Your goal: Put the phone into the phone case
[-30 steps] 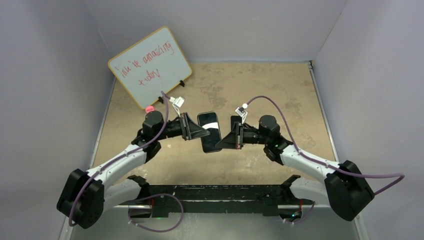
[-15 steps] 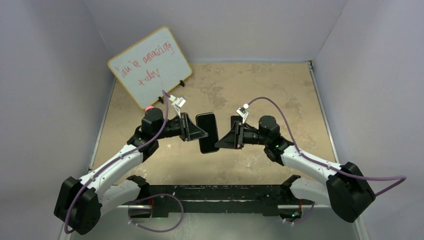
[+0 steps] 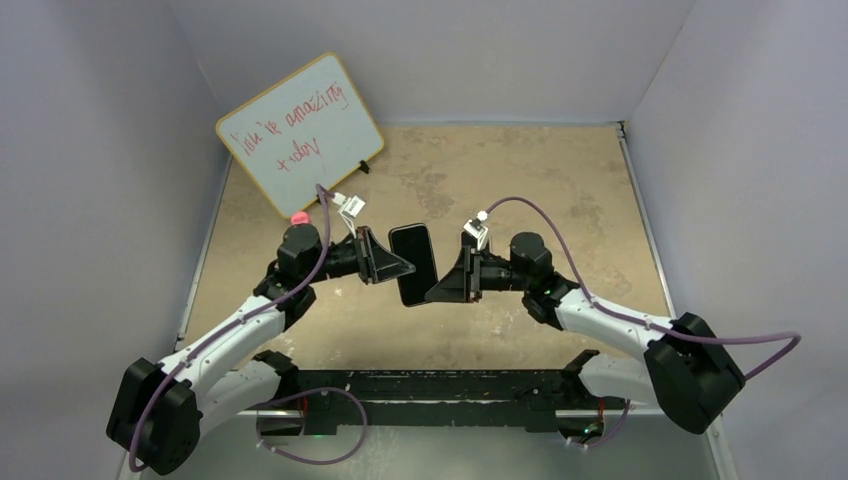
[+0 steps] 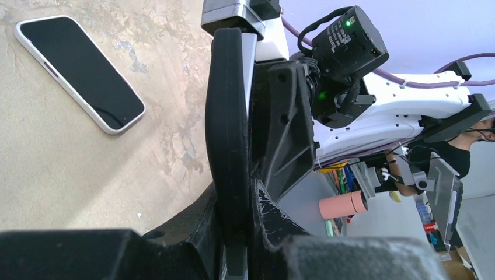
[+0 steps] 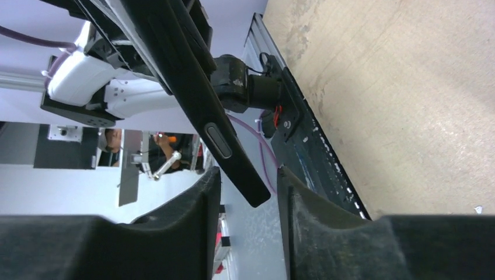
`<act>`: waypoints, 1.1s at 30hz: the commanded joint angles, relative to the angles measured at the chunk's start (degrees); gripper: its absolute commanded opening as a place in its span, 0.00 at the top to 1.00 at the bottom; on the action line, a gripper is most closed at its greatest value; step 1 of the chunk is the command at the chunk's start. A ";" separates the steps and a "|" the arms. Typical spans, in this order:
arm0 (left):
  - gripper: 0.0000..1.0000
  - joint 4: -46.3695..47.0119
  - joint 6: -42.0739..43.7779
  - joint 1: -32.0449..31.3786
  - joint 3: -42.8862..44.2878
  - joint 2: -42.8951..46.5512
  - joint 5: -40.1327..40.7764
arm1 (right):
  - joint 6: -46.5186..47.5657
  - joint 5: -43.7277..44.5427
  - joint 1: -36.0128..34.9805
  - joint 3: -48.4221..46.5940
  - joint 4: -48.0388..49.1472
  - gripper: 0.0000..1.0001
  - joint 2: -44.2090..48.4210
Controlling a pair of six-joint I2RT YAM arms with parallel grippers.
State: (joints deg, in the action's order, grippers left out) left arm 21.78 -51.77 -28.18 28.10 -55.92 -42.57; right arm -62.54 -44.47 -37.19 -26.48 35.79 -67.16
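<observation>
My left gripper (image 3: 403, 266) is shut on a phone with a glossy black screen, in a black case (image 3: 413, 262), held above the table's middle. In the left wrist view the phone case (image 4: 229, 105) stands edge-on, pinched between my left gripper's (image 4: 236, 195) fingers. Another phone (image 4: 79, 73), with a black screen and a silvery-white rim, lies flat on the table beyond it; it shows partly in the top view, behind my right gripper. My right gripper (image 3: 434, 292) is open at the case's near end. In the right wrist view the case's (image 5: 192, 99) end sits between my right gripper's (image 5: 248, 181) spread fingers, apart from both.
A whiteboard (image 3: 300, 130) with red writing leans at the back left, with a small pink object (image 3: 297, 217) below it. Lilac walls close in the tan table (image 3: 540, 180) on three sides. A black rail (image 3: 440, 385) runs along the near edge.
My left gripper has kept the case almost where it was. My right gripper has opened, so its fingers now straddle the case's near end.
</observation>
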 commanded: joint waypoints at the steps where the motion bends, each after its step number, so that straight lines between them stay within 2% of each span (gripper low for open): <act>1: 1.00 4.25 1.40 0.26 1.18 0.58 0.48 | 0.52 -1.67 -0.81 -2.48 0.28 0.69 -0.43; 4: 1.00 -3.06 5.93 0.24 2.43 1.43 4.23 | -0.97 -1.28 -0.81 -1.81 1.20 0.95 -0.14; 5: 1.00 -5.18 7.28 0.24 3.11 1.58 5.32 | -1.39 -1.17 -0.79 -1.76 1.25 1.00 -0.13; 8: 1.00 -5.31 7.92 0.24 3.33 1.28 4.16 | -0.79 0.00 -0.85 -1.97 1.81 1.00 -0.14; 10: 1.00 -2.88 6.55 0.24 3.17 1.28 1.44 | 1.78 0.19 -0.83 -2.20 0.04 0.87 1.40; 11: 1.00 -2.73 6.47 0.24 3.50 1.26 0.14 | 4.80 0.27 -0.83 -2.55 -2.47 0.74 2.60; 12: 1.00 -3.19 6.91 0.28 4.05 1.31 -1.13 | 6.27 0.68 -0.86 -2.98 -5.81 0.66 4.26; 13: 1.00 -4.14 7.73 0.24 4.74 1.44 -2.59 | 9.48 2.03 -0.75 -3.57 -9.03 0.52 6.03; 14: 1.00 -5.30 8.61 0.24 5.34 1.63 -3.78 | 11.71 3.47 -0.70 -4.32 -12.03 0.44 7.95; 16: 1.00 -7.34 10.21 0.21 6.00 2.29 -6.27 | 14.29 4.96 -0.61 -5.65 -15.70 0.29 11.15; 18: 1.00 -8.46 11.27 0.23 6.18 2.82 -9.00 | 16.14 6.46 -0.36 -7.59 -18.97 0.20 13.42; 21: 1.00 -7.70 11.49 0.15 5.31 3.47 -13.68 | 18.09 7.96 -0.19 -9.71 -21.92 0.13 14.70; 27: 1.00 -1.34 7.80 -0.01 2.32 4.38 -19.79 | 20.52 5.62 -0.16 -13.67 -23.01 0.05 11.37; 30: 1.00 -1.22 7.87 -0.18 1.72 5.19 -20.33 | 20.77 3.62 -0.16 -15.60 -21.94 0.06 9.50; 33: 1.00 -1.78 8.18 -0.27 1.28 4.77 -20.47 | 21.10 1.31 -0.19 -17.69 -20.47 0.15 7.54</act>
State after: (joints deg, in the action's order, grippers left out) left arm 15.09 -42.94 -28.21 29.47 -52.16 -59.90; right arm -43.48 -39.44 -37.54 -39.53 13.47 -58.33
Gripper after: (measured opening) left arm 0.169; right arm 0.902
